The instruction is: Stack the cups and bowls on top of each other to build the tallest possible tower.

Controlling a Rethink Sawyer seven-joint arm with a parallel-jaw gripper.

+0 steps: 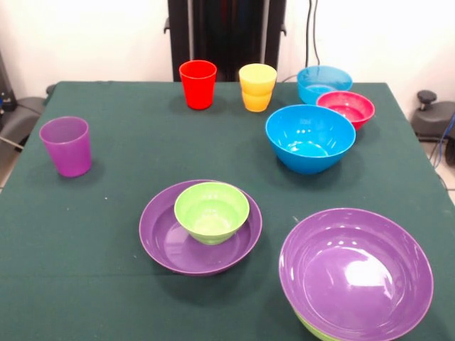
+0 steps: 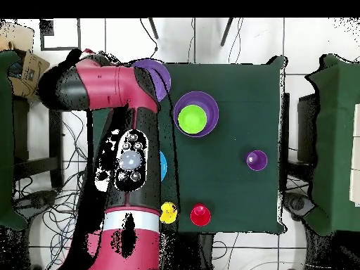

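Jaws hidden, we cannot tell their state; small green bowl (image 1: 212, 211) sits in shallow purple bowl (image 1: 167, 241).

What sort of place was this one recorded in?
Probably a robotics lab, not a kitchen. The green-covered table holds only bright plastic cups and bowls laid out as props, a red and black robot arm reaches across it, and loose cables trail over the tiled floor around it.

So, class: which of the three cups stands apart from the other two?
The purple cup: it stands alone, while the red cup and yellow-orange cup sit side by side at the table's other edge.
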